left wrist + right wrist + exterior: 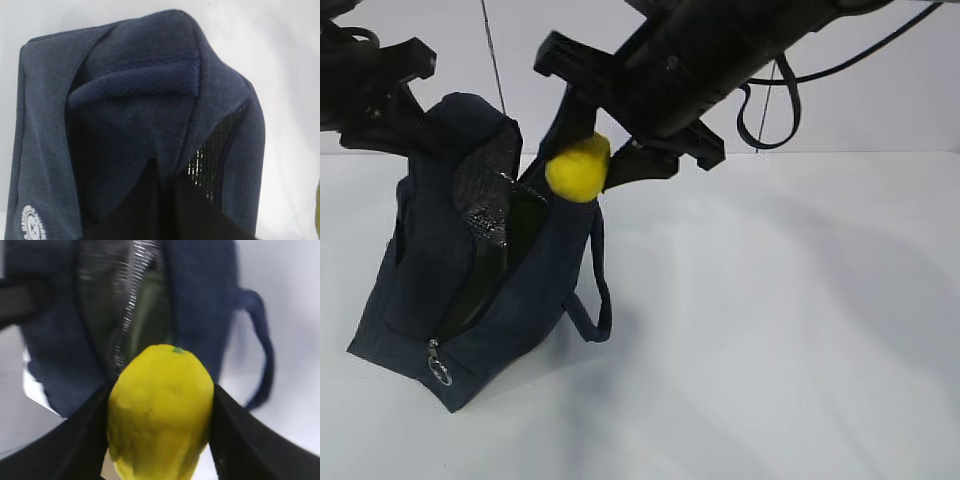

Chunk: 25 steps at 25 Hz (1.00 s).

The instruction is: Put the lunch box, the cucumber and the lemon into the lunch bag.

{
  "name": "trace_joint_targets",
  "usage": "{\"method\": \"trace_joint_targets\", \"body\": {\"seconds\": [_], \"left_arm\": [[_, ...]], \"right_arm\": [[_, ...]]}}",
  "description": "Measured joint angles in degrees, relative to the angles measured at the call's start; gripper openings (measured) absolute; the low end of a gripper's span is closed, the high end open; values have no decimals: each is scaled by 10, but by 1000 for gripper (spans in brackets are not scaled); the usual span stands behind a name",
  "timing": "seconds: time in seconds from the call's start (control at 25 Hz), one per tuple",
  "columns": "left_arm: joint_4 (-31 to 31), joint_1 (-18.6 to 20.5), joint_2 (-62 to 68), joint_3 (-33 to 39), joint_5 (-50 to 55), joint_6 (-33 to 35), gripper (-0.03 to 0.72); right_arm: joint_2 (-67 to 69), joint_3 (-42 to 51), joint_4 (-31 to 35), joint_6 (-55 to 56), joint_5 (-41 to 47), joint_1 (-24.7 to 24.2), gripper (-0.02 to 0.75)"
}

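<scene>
Lemon [578, 168] sits pinched between the two fingers of the right pincer [161, 412], upper middle of the exterior frame, just above and beside the open mouth of the lunch bag [470, 290]. In the right wrist view the dark fingers press its flanks, with the stem end pointing towards the bag's silver-lined opening. It looks firm, smooth-skinned and light; being oval, it could roll or squirt out if squeezed off-centre, so a hold across its widest part, as now, seems the safest.

The lunch bag stands tilted on the white bench [770, 330] at the left of the exterior frame, its zipper undone and a ring pull [438, 372] hanging at the lower corner. Its fabric is soft and would likely slump shut unsupported. The left pincer [415, 125] is at the upper left of that frame, against the bag's top edge; its fingers appear pressed together, probably on a fold of the fabric, though the grip itself is hidden. The left wrist view shows mostly navy cloth, a white logo and a strip of foil lining.

A dark green shape inside the opening is likely the cucumber [505, 250], leaning along the bag's length. The lunch box cannot be seen; it may lie deeper in. By my reckoning the lemon is the last item left to drop in.
</scene>
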Motion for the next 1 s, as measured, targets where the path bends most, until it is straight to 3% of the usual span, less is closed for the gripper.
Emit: {"method": "trace_joint_targets", "body": {"seconds": [0.28, 0.6, 0.76, 1.0], "left_arm": [[-8, -2, 0, 0, 0, 10, -7], [-10, -15, 0, 0, 0, 17, -7], [-10, -15, 0, 0, 0, 23, -7], [-10, -15, 0, 0, 0, 24, -7]], "right_arm": [[44, -31, 43, -25, -34, 23, 442], [139, -70, 147, -99, -45, 32, 480], [147, -72, 155, -116, -48, 32, 579], [147, -121, 130, -123, -12, 32, 601]]}}
